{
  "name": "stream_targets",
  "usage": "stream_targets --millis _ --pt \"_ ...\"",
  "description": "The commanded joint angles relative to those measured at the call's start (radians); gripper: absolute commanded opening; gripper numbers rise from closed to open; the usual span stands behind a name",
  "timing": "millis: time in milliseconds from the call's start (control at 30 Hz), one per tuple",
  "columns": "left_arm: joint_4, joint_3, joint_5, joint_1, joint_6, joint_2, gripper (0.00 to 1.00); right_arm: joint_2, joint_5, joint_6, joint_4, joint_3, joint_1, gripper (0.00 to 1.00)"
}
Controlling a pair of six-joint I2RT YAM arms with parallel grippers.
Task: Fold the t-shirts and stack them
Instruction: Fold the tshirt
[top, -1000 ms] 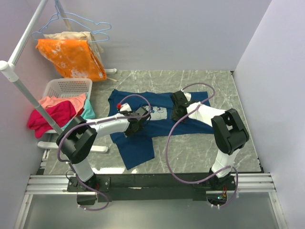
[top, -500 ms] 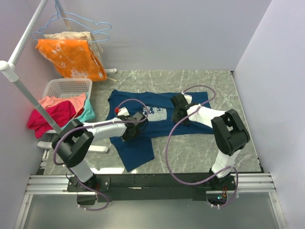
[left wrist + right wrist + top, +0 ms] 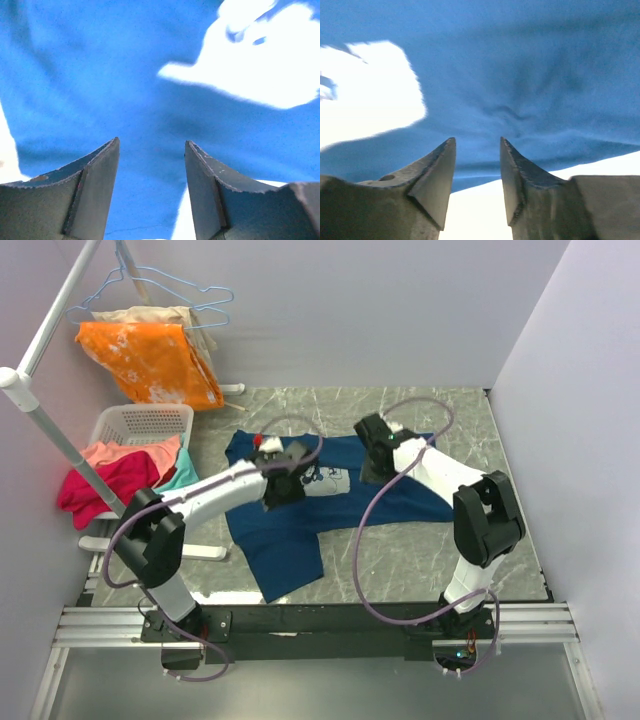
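**Top view.** The navy t-shirt (image 3: 300, 530) lies spread on the counter (image 3: 430, 560), chest up, with its pale print (image 3: 330, 478) near the middle and one long flap trailing toward the near left. The left arm (image 3: 215, 492) reaches in so that the left jaws sit over the cloth just left of the print. The right arm (image 3: 430, 475) places the right jaws over the cloth just right of it. A basket (image 3: 140, 422) of other garments stands well off to the left, below an orange garment (image 3: 150, 360) on a hanger.

**Left wrist view.** The left jaws stand moderately wide with nothing between them. Blue cloth fills the view ahead and the print (image 3: 260, 70) is up and to the right. The step in hand appears to be lifting the open jaws off the shirt. Lift straight up, stay clear of the cloth, and avoid dragging the fabric sideways.

**Right wrist view.** The right jaws are parted more narrowly and are also empty. Wrinkled cloth (image 3: 530, 75) lies ahead, and the shirt's edge against the bright counter (image 3: 470, 215) lies close below the tips. Clear that edge cleanly. Keeping both sides open and lifting clear should leave the cloth in place, whereas a snagging lift would likely skew the shirt further.
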Motion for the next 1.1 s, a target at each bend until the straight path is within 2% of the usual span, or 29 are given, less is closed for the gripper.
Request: stream_targets --millis 0,167,367,600,833,1067 --pt "-0.026 0.206 -0.015 0.105 0.102 0.065 0.61 0.025 0.058 -0.034 -0.12 0.238 -0.004 0.49" --pt "-0.02 0.326 0.008 0.235 0.157 0.179 0.6 0.135 -0.023 -0.043 -0.148 0.394 -0.073 0.51" --pt "-0.015 0.492 0.008 0.31 0.259 0.38 0.6 0.303 -0.098 -0.044 -0.151 0.522 -0.21 0.51" --pt "-0.018 0.67 0.014 0.367 0.297 0.553 0.6 0.392 -0.111 -0.049 -0.172 0.567 -0.282 0.52" --pt "0.005 0.696 0.019 0.39 0.318 0.636 0.6 0.464 -0.109 -0.063 -0.195 0.558 -0.293 0.53" --pt "-0.038 0.785 0.039 0.401 0.327 0.722 0.61 0.548 -0.152 -0.067 -0.259 0.634 -0.334 0.55"
